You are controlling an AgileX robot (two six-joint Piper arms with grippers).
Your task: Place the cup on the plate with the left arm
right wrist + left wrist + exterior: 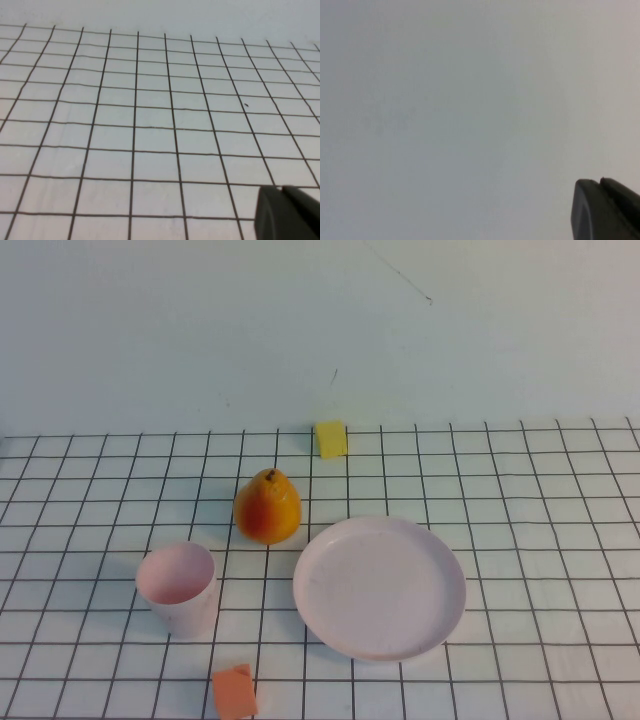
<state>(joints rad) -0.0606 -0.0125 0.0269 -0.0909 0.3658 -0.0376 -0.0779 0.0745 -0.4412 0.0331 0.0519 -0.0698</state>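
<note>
Plainly, the cup (178,587) stands upright and mouth-up on the gridded tabletop (540,500), with nothing gripping it. It sits apart from the plate (380,586), which lies flat and bare beside it, toward the robot's right. Judging by that, the task has not yet started: the cup still has to be grasped, lifted over the shallow rim and set down.

Neither arm shows in the high view. The left hand (605,210) appears only as a dark corner in its own wrist view, set against a blank pale surface, so it looks to be aimed away from the tabletop and well clear of the cup; it is pressed together, holding nothing. The right hand (287,212) shows the same way, as a dark corner above bare grid squares, with none of the objects before it, and it is shut and empty too. It is probably parked, since the task belongs to the left arm.

A pear (267,506) stands near the cup, on its far side from the robot, just beside the plate's far-left edge. A yellow block (331,438) lies farther back still, and an orange block (234,692) lies on the cup's near side. The upright, open-mouthed cup suits a pinch across its wall or rim, and the pear leaves room for an approach from the left.
</note>
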